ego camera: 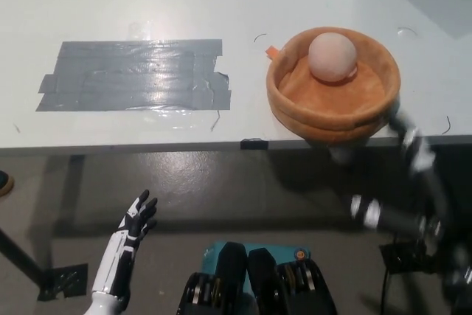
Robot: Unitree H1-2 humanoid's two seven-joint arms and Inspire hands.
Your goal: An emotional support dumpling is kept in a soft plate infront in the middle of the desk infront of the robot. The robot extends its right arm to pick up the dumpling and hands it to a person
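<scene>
The black right hand is motion-blurred below the bench edge, just under the plate; its grip state cannot be told, and nothing is seen held. The white left hand is held low at lower left, fingers spread, empty. The dumpling, pale, smooth and rounded, is seated in the soft, padded orange-brown plate, beside a patch of grey tape.

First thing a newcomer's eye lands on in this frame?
The pale dumpling sitting in the soft orange plate at the desk's near edge, right of centre. Next, the grey tape patch on the white desk at left. The white left hand rests open below the desk; the blurred right hand nears the plate.
</scene>
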